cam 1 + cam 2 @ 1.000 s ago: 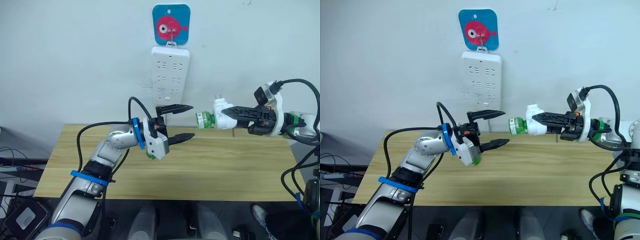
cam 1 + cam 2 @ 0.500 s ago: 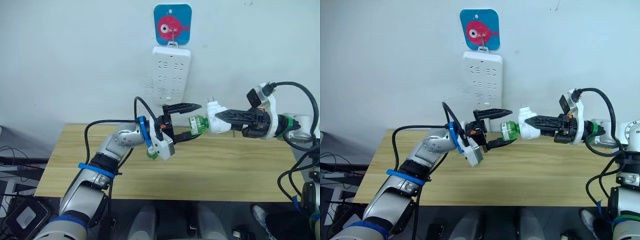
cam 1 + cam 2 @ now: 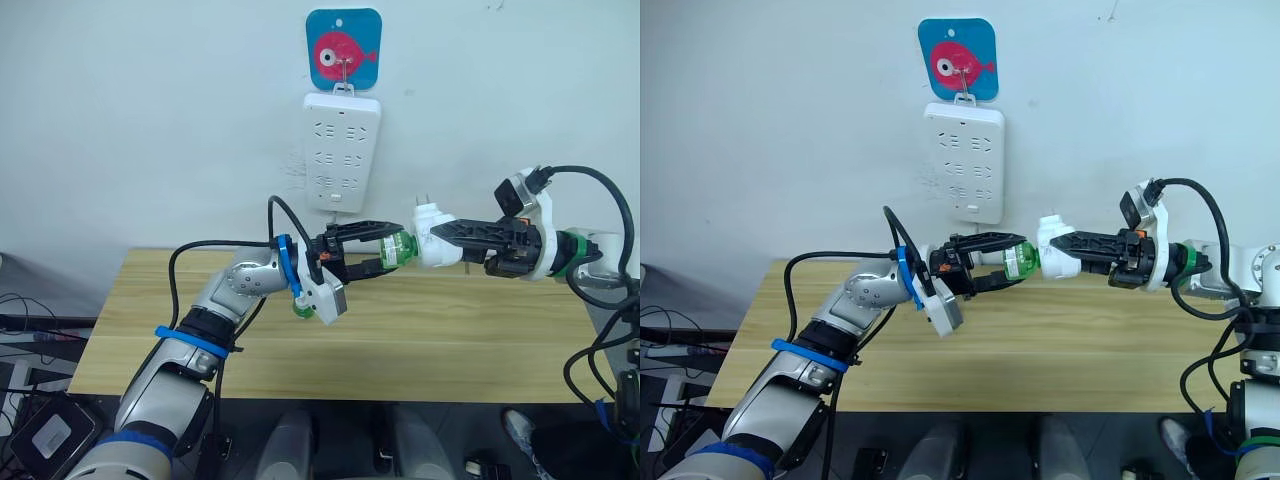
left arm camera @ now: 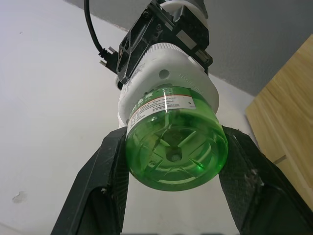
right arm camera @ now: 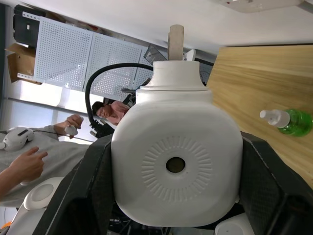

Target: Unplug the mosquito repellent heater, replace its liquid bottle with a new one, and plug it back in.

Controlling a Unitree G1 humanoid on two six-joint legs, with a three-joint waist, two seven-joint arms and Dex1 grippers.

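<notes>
My right gripper (image 3: 440, 243) is shut on the white mosquito repellent heater (image 5: 176, 142) and holds it in the air above the table, prongs pointing at the wall. Its liquid bottle (image 4: 172, 147), green and see-through, sticks out of the heater's end toward my left arm. The left gripper (image 3: 390, 247) is shut on that bottle, one black finger (image 4: 105, 176) against each side. The new one (image 5: 287, 121), green with a white cap, stands on the table (image 3: 450, 330); its green body (image 3: 300, 307) peeks from behind my left wrist.
A long white power strip (image 3: 341, 150) hangs on the wall under a blue fish plaque (image 3: 343, 50), just behind and above the grippers. Black cables loop off both wrists. A person's hand (image 5: 27, 164) shows in the right wrist view.
The right arm brought the heater and bottle leftward between my left gripper's open fingers. Those fingers have since closed onto the bottle.
</notes>
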